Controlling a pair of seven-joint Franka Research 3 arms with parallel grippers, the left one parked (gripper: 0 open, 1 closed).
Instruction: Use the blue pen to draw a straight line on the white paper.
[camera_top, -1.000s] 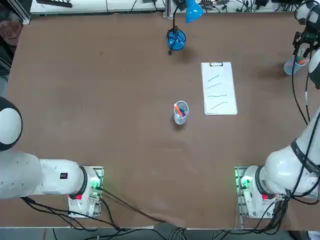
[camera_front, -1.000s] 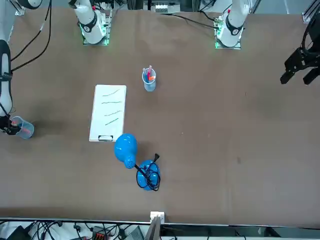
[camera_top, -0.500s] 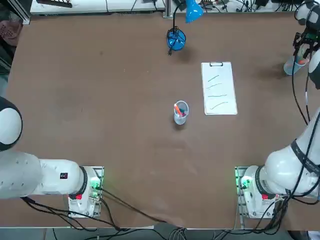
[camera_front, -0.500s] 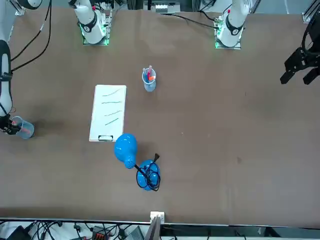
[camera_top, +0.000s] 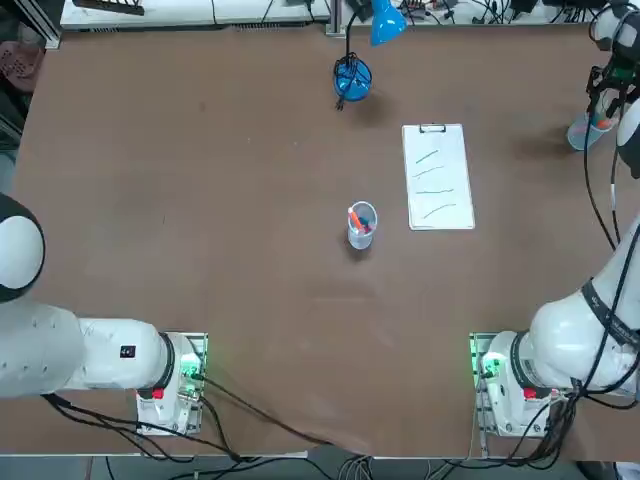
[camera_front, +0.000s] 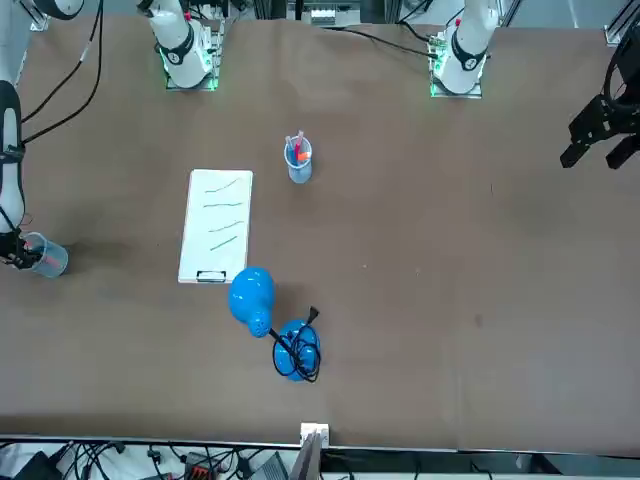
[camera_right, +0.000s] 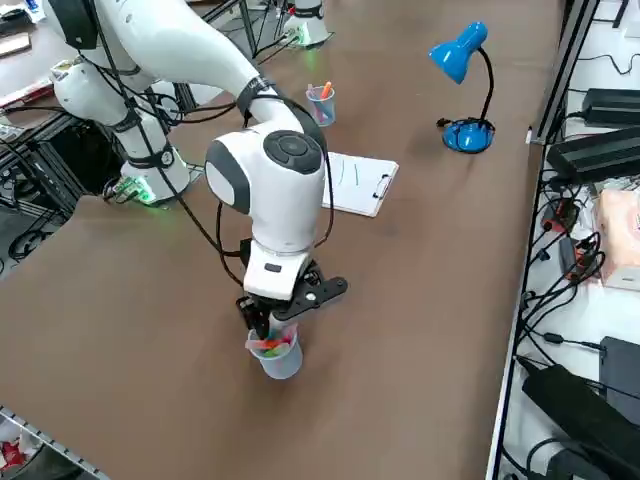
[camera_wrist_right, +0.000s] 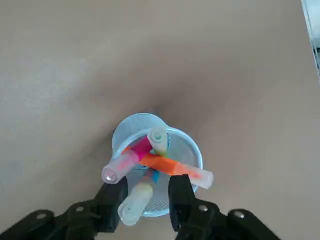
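Observation:
My right gripper (camera_wrist_right: 145, 192) hangs low over a mesh cup (camera_wrist_right: 157, 134) at the table's far right edge, also visible in the side view (camera_right: 268, 335). It is open, with one finger on each side of a pale pen (camera_wrist_right: 132, 207) that sticks out of the cup. Pink and orange pens (camera_wrist_right: 165, 164) lean across the cup, and a bit of blue (camera_wrist_right: 152, 175) shows deep inside. I cannot tell which one is the blue pen. The white paper (camera_top: 438, 176) lies clipped near the table's middle, with several slanted strokes, far from the gripper (camera_top: 600, 108).
A second cup of pens (camera_top: 360, 224) stands just left of the paper. A blue desk lamp (camera_top: 352, 78) sits at the far edge of the table. In the front view the far-right cup (camera_front: 48, 259) is at the left edge.

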